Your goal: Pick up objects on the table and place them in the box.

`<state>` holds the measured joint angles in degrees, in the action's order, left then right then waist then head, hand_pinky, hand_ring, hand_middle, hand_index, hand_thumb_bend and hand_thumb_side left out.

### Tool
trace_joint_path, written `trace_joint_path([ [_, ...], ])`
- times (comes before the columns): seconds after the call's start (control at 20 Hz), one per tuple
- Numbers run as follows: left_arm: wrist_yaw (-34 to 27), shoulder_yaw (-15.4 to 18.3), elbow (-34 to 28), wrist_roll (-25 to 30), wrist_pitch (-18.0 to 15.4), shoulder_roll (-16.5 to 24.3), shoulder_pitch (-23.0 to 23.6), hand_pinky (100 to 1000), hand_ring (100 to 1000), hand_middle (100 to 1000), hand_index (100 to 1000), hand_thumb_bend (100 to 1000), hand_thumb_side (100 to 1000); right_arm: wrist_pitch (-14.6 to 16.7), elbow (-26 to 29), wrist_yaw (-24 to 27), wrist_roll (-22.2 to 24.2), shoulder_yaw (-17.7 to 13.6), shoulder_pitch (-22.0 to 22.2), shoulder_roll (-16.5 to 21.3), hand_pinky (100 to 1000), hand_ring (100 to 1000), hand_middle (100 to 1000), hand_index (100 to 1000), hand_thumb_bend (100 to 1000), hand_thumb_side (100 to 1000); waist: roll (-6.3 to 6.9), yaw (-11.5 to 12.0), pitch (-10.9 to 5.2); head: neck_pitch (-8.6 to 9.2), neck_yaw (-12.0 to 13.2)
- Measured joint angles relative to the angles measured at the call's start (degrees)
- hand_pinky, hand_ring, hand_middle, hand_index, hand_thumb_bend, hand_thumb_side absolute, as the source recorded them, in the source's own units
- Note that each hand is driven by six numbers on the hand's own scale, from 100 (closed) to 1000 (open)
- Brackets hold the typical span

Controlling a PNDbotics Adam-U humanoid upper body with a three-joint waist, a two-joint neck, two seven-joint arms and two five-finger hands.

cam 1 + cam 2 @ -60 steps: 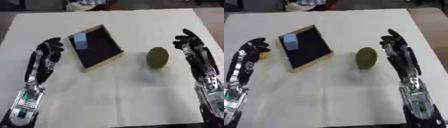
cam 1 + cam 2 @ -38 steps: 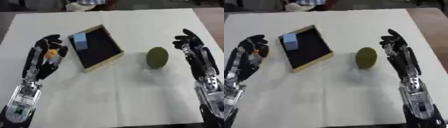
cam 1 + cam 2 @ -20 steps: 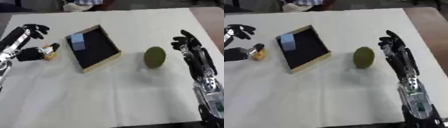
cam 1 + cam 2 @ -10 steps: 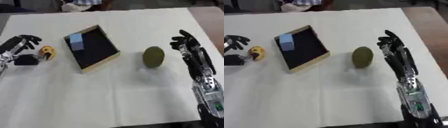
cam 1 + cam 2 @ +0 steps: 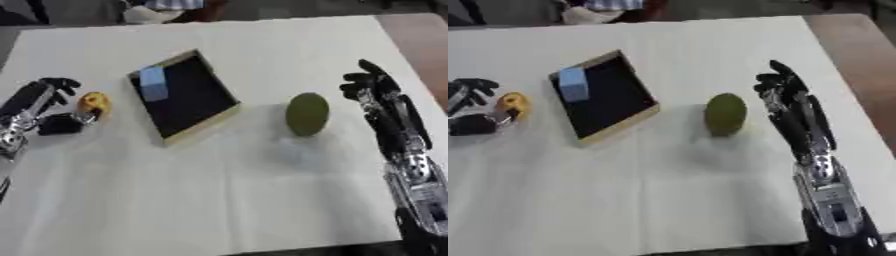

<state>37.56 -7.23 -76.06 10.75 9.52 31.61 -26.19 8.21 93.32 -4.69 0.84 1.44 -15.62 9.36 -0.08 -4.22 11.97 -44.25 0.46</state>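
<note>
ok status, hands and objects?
Left hand around yellow object, grip unclear. Right hand open beside green fruit. Blue block in box.

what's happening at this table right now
A two-armed robot is clearing a table into a dark box, which already holds a light blue block. The left robot hand is closing around a small yellow object beside the box. The right robot hand waits open near a green oval fruit.
</note>
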Motion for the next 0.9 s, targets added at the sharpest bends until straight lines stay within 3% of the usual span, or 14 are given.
trace_joint_path([
  [0.55,0.6,-0.6,1.9,0.7,-1.4,-0.5,-0.5,723,649,667,819,261,365,0.0,0.0,0.0,0.0,0.0,0.0,0.0,791,751,736,932,100,671,0.00,-0.1,0.00,0.00,0.0],
  [0.75,1.2,-0.6,1.9,1.2,-1.9,-0.5,-0.6,711,630,641,792,208,238,0.0,0.0,0.0,0.0,0.0,0.0,0.0,791,751,736,931,100,673,0.00,-0.1,0.00,0.00,0.0],
  [0.9,2.0,-0.6,1.8,1.5,-2.3,-0.5,-0.6,708,626,637,788,204,229,0.0,0.0,0.0,0.0,0.0,0.0,0.0,791,751,736,931,100,673,0.00,-0.1,0.00,0.00,0.0],
])
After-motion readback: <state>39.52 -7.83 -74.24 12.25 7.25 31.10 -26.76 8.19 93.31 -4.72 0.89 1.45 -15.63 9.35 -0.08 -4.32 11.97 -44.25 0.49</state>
